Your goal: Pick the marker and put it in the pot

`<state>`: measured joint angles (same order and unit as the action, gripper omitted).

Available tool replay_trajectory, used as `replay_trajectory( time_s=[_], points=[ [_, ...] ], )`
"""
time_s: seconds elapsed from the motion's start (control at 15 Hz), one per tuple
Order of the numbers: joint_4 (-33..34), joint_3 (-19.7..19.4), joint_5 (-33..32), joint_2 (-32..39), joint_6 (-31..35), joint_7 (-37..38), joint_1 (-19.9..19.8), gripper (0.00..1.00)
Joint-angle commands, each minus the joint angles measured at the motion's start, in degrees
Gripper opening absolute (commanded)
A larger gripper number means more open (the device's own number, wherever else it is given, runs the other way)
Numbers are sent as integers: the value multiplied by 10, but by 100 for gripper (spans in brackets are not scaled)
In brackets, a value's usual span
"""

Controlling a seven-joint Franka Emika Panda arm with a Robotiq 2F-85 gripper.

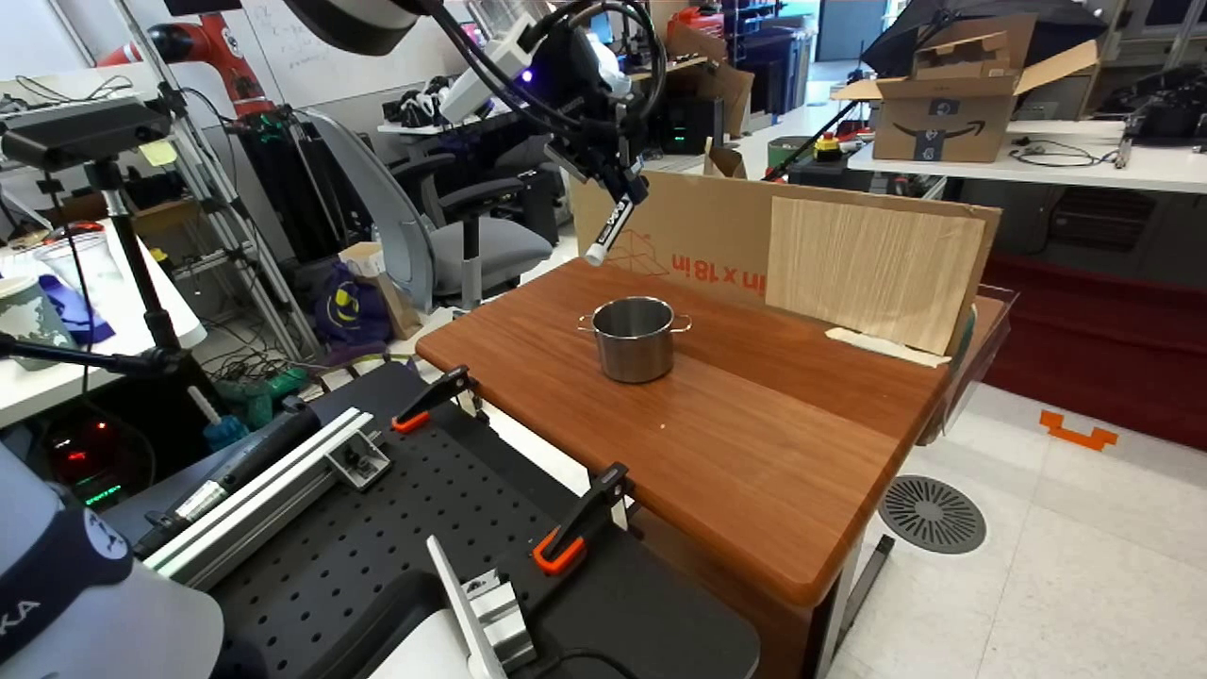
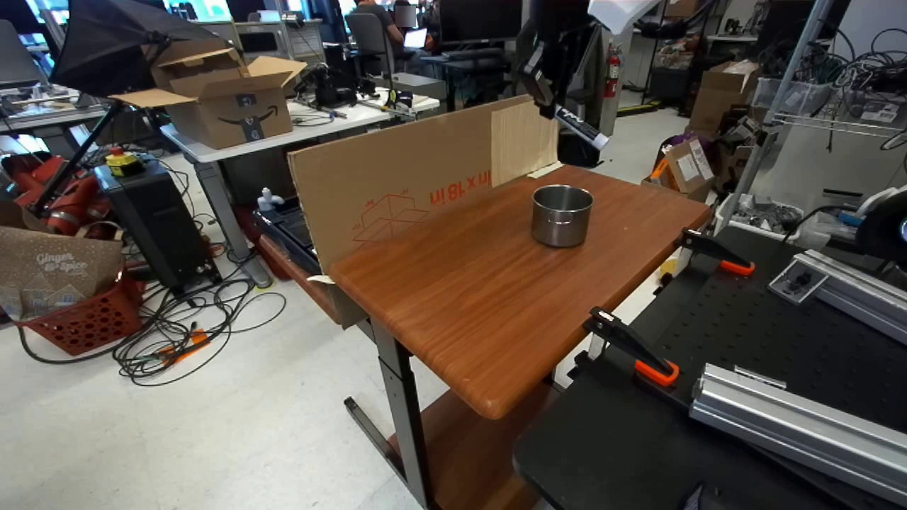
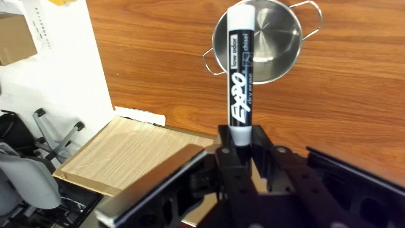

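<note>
Steel pot [image 1: 636,359], lower than the marker [image 3: 241,79], which the gripper [image 3: 242,135] pinches by one end; loosed at this tilt, it could, I judge, strike the rim [image 1: 634,338].

White, smooth-shelled, rounded robot arm [image 1: 347,24]: stretched out high up, partly out of my sight | black, bulky wrist [image 1: 580,85]: tilted, small round violet light [image 1: 526,75] glowing near it | black, linkage-built, two-fingered gripper [image 3: 241,136]: hanging in mid-air, aimed downward at a slant | blocky black fingers [image 3: 264,145]: close together, pinching.
</note>
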<state>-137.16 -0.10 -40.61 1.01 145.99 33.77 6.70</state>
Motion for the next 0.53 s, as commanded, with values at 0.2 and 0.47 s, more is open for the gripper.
replay_trajectory(
  time_s=[0.2,0.47],
  points=[
    [-26,-9,-166,0,67,192,-25,5],
    [-22,-17,-250,13,90,304,-27,5]
  ],
)
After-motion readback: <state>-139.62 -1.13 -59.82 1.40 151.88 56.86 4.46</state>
